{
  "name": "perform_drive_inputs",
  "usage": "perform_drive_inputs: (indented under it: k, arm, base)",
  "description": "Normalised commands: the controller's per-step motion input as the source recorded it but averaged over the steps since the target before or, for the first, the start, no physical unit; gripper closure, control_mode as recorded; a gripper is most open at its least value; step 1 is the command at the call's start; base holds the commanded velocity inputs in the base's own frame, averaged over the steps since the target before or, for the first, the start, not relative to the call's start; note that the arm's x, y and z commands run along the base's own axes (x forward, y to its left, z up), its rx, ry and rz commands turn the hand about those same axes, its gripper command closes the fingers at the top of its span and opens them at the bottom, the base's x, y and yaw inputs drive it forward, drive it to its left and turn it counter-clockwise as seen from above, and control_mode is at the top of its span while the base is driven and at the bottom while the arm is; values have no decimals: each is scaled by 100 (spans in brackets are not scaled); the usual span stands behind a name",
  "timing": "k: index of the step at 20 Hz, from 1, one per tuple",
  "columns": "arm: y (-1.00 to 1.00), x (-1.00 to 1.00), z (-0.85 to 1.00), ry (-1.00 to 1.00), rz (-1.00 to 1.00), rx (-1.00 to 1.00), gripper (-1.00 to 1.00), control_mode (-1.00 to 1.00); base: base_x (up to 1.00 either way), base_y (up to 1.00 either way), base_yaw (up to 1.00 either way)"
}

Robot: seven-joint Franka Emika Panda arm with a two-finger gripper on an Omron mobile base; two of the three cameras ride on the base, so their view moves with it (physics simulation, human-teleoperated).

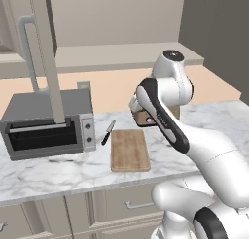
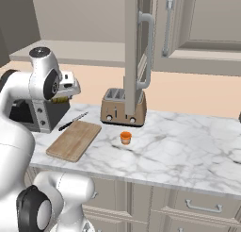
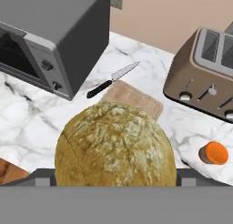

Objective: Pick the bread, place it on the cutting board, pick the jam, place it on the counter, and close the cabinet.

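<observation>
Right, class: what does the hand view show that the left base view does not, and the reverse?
Hand view, not left base: the roll up close, a toaster and an orange jar. Left base view, not hand: the open cabinet door with its handle, and the drawers below. Both: the oven, knife, cutting board and marble counter.

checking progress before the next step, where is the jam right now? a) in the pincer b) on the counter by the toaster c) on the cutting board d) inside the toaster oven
b: the jam stands on the counter in front of the toaster, apart from the board.
</observation>
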Motion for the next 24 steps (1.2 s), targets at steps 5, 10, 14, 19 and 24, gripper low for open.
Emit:
perform_drive_inputs:
  k: [5,10,14,19,24]
  arm:
    - [0,0,-33,3,-1,-1,100,-100]
    - [0,0,-34,2,-3,-1,100,-100]
    - [0,0,-29,3,-3,0,100,-100]
    - [0,0,-36,3,-2,0,100,-100]
    - [0,0,-30,7,-3,0,100,-100]
  base:
    - [0,0,0]
    - [0,0,0]
    - [0,0,0]
    - [0,0,0]
    - [0,0,0]
